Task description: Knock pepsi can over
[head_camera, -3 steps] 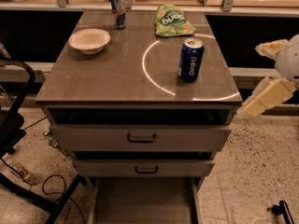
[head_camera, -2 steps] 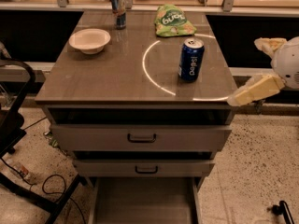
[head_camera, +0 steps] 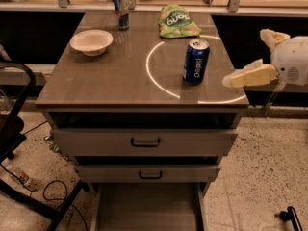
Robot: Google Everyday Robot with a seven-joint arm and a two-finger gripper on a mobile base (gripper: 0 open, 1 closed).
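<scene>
The pepsi can point(head_camera: 196, 60), dark blue with white lettering and a silver top, stands upright on the brown tabletop point(head_camera: 110, 76), right of centre, inside a bright ring of light. My gripper point(head_camera: 230, 80) reaches in from the right edge of the view, level with the table's right side. Its tip is a short way right of the can and slightly nearer the front, not touching it.
A white bowl point(head_camera: 91, 41) sits at the back left. A slim silver-blue can point(head_camera: 120, 10) stands at the back edge. A green chip bag point(head_camera: 177, 21) lies behind the pepsi can. Three drawers point(head_camera: 146, 142) are below the top. A black chair frame point(head_camera: 19, 129) stands at left.
My gripper has swung in from the right at about the same height, closer to the pepsi can. The can has not moved.
</scene>
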